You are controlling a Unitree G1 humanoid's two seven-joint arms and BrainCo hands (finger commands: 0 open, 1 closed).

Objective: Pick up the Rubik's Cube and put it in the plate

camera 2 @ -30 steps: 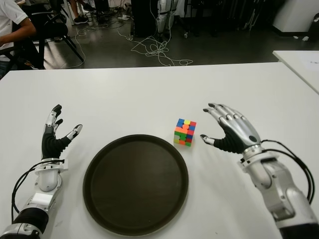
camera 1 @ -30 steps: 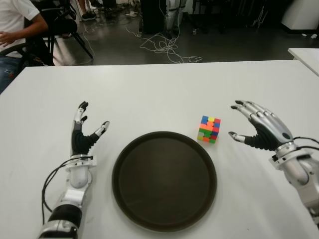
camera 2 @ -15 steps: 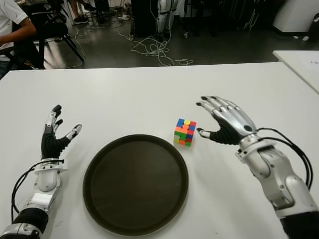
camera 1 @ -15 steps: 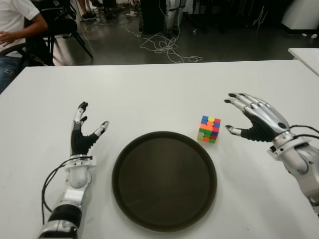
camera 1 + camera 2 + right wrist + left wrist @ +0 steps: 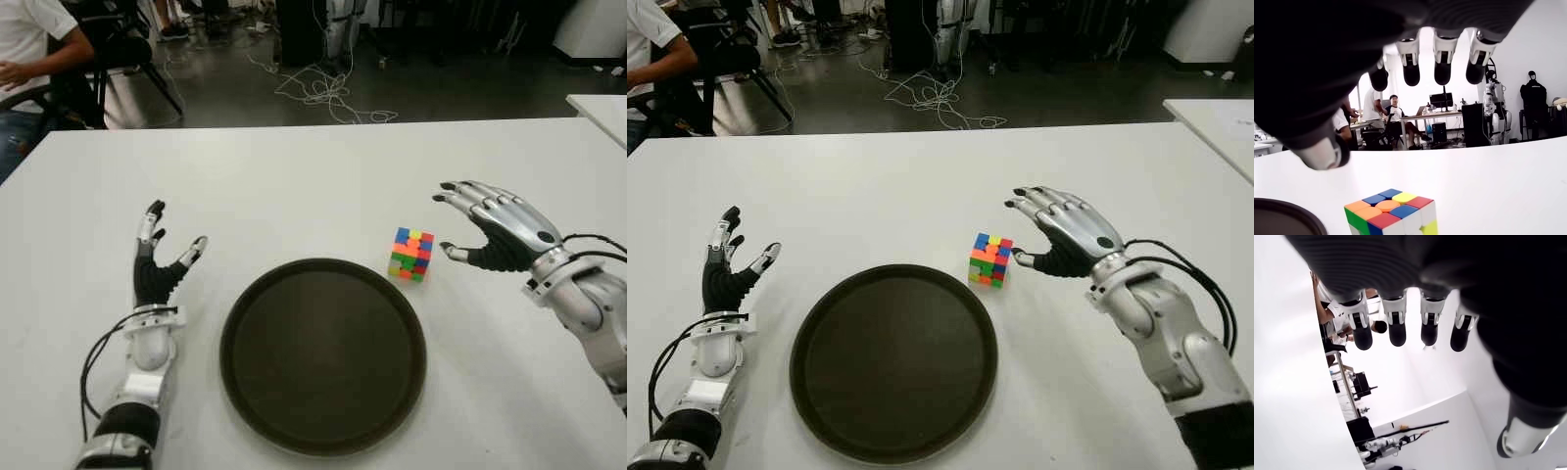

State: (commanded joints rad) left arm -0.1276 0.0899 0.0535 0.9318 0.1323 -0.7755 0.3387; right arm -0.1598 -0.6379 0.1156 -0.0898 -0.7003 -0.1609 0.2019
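Your Rubik's Cube [image 5: 410, 255] sits on the white bench [image 5: 323, 176], just beyond the right rim of the round dark plate [image 5: 322, 355]. Your right hand [image 5: 493, 230] hovers just right of the cube, fingers spread, thumb tip near its side, holding nothing. Your left hand [image 5: 158, 266] shows left of the plate, fingers spread upward and empty. The right wrist view adds what the eye views hide: seated people at desks beyond the cube and a humanoid robot [image 5: 1495, 115] standing against a white wall. Behind the bench, cables [image 5: 323, 93] trail across a dark floor, and a seated person [image 5: 29, 49] shows far left of the plate.
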